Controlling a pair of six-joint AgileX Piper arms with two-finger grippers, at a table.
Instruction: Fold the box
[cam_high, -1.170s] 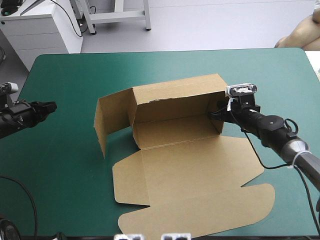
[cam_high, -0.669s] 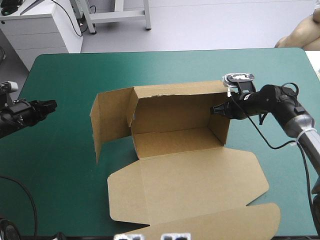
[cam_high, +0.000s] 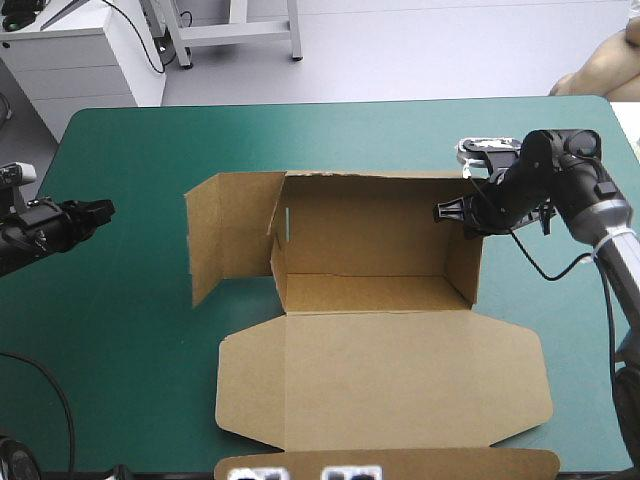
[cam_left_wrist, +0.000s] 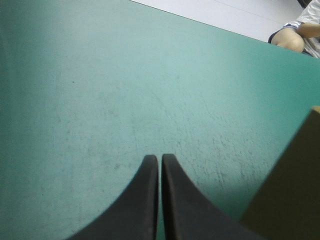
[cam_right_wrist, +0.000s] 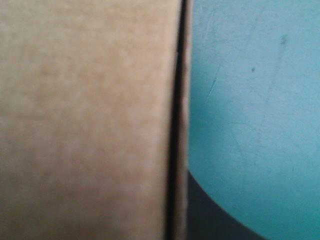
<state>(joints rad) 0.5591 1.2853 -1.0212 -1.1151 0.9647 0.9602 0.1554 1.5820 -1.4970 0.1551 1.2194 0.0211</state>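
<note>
Teal-green table (cam_high: 330, 140) across most of the high view, wide bare cover on every side of the work but the near one. Plenty of open room along the far edge and toward the left edge; less at the near edge, overhung there by board.

At mid-table, the brown box (cam_high: 370, 240), half raised into an open tray. Back wall (cam_high: 365, 205) upright, right end wall (cam_high: 462, 270) upright, floor of the tray showing only bare brown board. Left flap (cam_high: 225, 235) swung outward toward the table's left, standing on edge, not tucked. Lid (cam_high: 380, 375) lying flat on the near side of the tray, its outer tuck strip (cam_high: 400, 462) reaching the near edge.

Right gripper (cam_high: 445, 212) at the upper part of the right end wall, arm coming in over the table's right side. Clamped on the box, going by its wrist view: brown board (cam_right_wrist: 85, 125) close up, its edge running straight ahead between the jaws, one black finger (cam_right_wrist: 205, 215) on the outer side over teal-green cover (cam_right_wrist: 250, 100), the other hidden behind the sheet.

Left gripper (cam_high: 103, 211) near the table's left edge, well apart from the left flap, open cover between. Jaws pressed together with nothing between them (cam_left_wrist: 160, 159), a corner of the box (cam_left_wrist: 292, 190) off to one side ahead.
</note>
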